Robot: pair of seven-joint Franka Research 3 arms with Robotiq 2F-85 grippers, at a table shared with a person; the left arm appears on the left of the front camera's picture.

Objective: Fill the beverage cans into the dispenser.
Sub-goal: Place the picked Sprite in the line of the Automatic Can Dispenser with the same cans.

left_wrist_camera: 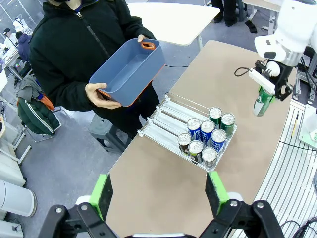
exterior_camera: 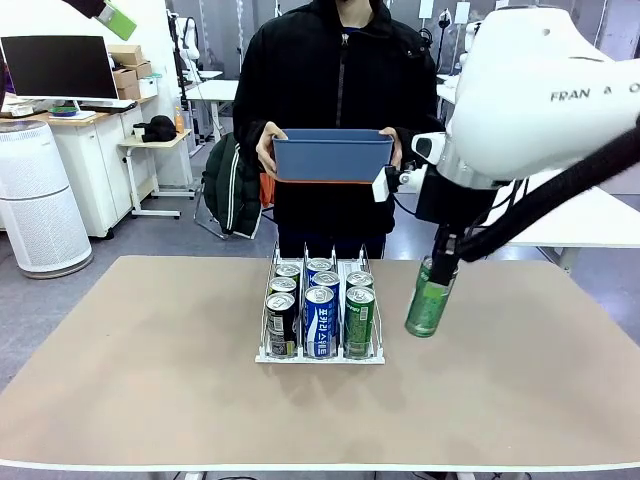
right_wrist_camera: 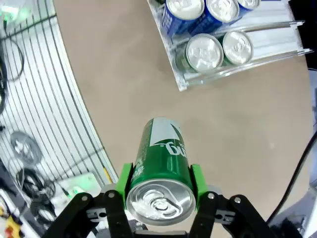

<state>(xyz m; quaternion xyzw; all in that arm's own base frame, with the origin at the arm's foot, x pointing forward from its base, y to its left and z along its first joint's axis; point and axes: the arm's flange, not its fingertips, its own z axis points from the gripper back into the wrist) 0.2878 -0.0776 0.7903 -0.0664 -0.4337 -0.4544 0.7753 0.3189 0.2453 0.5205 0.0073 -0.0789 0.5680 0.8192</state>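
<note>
Right gripper (exterior_camera: 437, 268) hangs right of centre in the front view, jaws clamped on a green can (exterior_camera: 430, 298) near its top, the body dangling below with a slight tilt, clear of the table (exterior_camera: 150, 380). In the right wrist view the green pads (right_wrist_camera: 196, 179) bear on opposite sides of the can wall just under the silver lid, which faces the camera. The dispenser (exterior_camera: 320, 355) stands mid-frame, a little left of the held can and apart from it; its three lanes carry cans at the near end: black left (exterior_camera: 281, 322), blue middle (exterior_camera: 319, 320), green right (exterior_camera: 359, 318), with more lined up behind. From the left wrist view the far stretch of the lanes looks empty. Left gripper (left_wrist_camera: 157, 194) sits along the bottom edge of its own view, high above the table, fingers spread wide, nothing between them. A person at upper centre holds a blue tub (exterior_camera: 332, 157) in both hands. Handling judgement: thin aluminium wall, smooth and likely slick, probably dents under a hard squeeze; if full, it should be weighty enough to swing from a top hold. A side pinch across the round body seems the sound hold, kept firm but moderate.
</note>
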